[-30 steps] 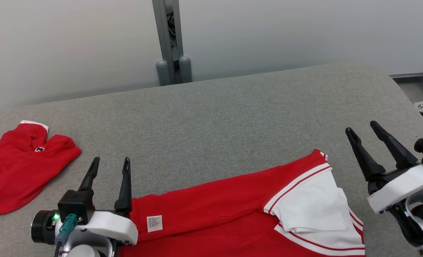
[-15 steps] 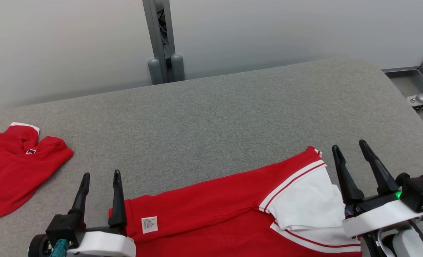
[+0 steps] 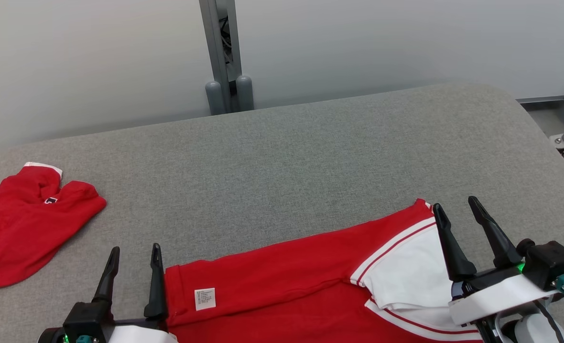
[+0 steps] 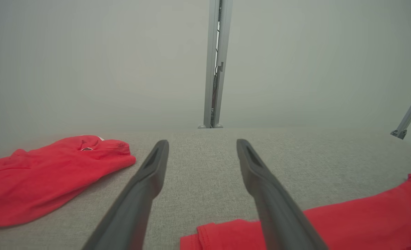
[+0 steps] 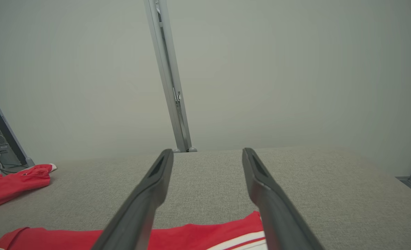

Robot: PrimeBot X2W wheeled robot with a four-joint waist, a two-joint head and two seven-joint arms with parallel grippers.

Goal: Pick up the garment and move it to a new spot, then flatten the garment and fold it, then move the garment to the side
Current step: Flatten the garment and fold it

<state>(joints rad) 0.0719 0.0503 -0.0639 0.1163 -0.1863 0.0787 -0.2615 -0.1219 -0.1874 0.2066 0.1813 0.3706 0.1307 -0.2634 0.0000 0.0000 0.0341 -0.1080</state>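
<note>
Left hand (image 3: 135, 247) and right hand (image 3: 454, 202) gape empty at either end of the garment (image 3: 272, 281).

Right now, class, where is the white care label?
In the head view, the white care label sits on the red-and-white shirt near its left end, just right of the left gripper.

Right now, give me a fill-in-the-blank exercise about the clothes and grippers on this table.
The fabric-covered table is ____ in colour. The crumpled red garment lies on the robot's ____ side of it. The left gripper and right gripper, at either end of the flat red garment with a white sleeve, both have jaws ____.
Answers: grey; left; open.
</note>
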